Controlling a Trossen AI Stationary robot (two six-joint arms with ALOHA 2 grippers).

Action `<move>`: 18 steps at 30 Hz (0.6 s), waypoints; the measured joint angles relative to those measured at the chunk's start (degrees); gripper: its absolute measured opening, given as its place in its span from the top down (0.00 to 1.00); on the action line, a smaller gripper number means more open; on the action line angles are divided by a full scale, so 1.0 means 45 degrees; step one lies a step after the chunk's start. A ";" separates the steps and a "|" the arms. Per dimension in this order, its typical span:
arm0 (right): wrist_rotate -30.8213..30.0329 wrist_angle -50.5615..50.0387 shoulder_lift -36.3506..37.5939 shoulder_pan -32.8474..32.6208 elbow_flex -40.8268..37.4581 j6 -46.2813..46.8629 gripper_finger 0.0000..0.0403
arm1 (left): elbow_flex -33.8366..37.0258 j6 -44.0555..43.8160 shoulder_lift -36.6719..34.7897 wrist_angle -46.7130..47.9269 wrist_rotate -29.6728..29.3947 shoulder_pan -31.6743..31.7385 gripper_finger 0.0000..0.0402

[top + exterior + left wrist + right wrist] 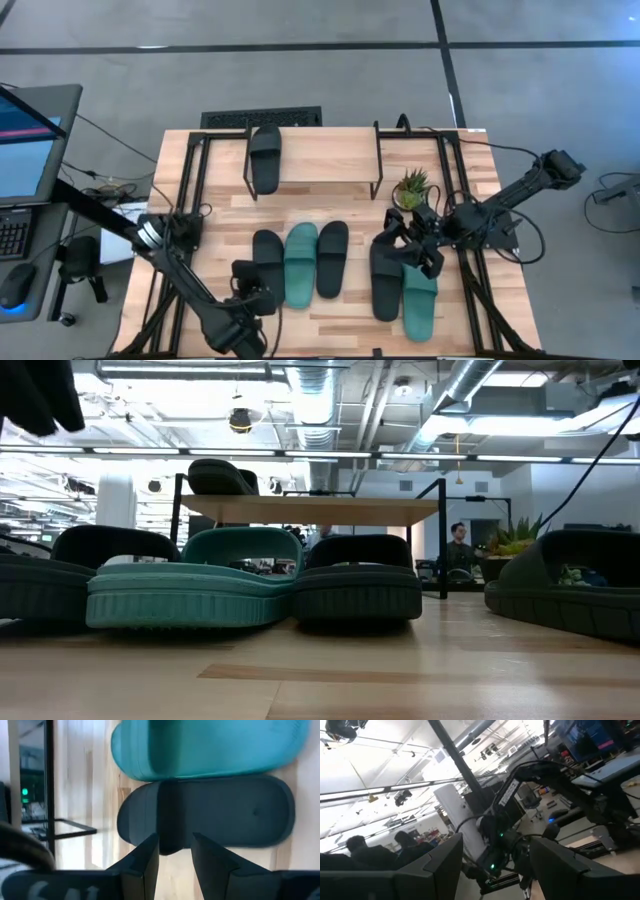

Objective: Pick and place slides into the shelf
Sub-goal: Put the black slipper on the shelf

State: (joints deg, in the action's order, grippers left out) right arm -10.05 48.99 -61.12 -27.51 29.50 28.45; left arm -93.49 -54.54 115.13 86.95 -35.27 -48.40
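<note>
Three slides lie side by side, soles down, mid-table: black (pixel 267 262), teal (pixel 300 265), black (pixel 332 258). Another black (pixel 384 280) and teal (pixel 421 298) pair lies to the right. One black slide (pixel 265 158) rests on the shelf's (pixel 330 160) plank top at the back. My left gripper (pixel 252 292) is open just left of the leftmost black slide (pixel 215 815); its fingers (pixel 150 852) point at the slide's strap, and no touch shows. My right gripper (pixel 405 248) hangs open over the right pair, pointing up into the room (pixel 495 850), with nothing between its fingers.
A small potted plant (pixel 412 187) stands right of the shelf, close to my right arm. A monitor and keyboard (pixel 25 150) sit off the table's left side. People show in the room beyond (pixel 458 545). Bare tabletop (pixel 400 670) runs along the near edge.
</note>
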 joint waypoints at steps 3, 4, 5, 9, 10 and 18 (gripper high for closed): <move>-0.0430 0.0359 0.0002 0.0000 0.0000 0.0002 0.47 | 0.0005 -0.1160 0.0088 0.0023 -0.0237 0.0003 0.74; -0.0448 0.0363 0.0005 0.0000 0.0000 -0.0023 0.47 | 0.0005 -0.1412 0.0088 -0.0001 -0.0452 0.0000 0.74; -0.0426 0.0320 0.0005 -0.0003 0.0000 -0.0054 0.47 | 0.0005 -0.1552 0.0097 -0.0048 -0.0691 0.0005 0.74; 0.0091 0.0209 0.0005 -0.0225 0.0000 -0.0082 0.47 | 0.0005 -0.1972 0.0350 -0.0254 -0.0694 0.0100 0.74; 0.0293 0.0150 0.0005 -0.0304 0.0000 -0.0082 0.47 | 0.0005 -0.2046 0.0485 -0.0418 -0.0565 0.0123 0.74; 0.1057 0.0180 0.0005 -0.1643 0.0000 -0.0110 0.47 | -0.0551 -0.2187 0.1820 -0.1110 0.0514 0.0092 0.74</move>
State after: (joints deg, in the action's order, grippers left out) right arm -5.29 49.80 -61.10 -34.90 29.50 27.95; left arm -95.97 -64.38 123.32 81.95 -32.96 -47.99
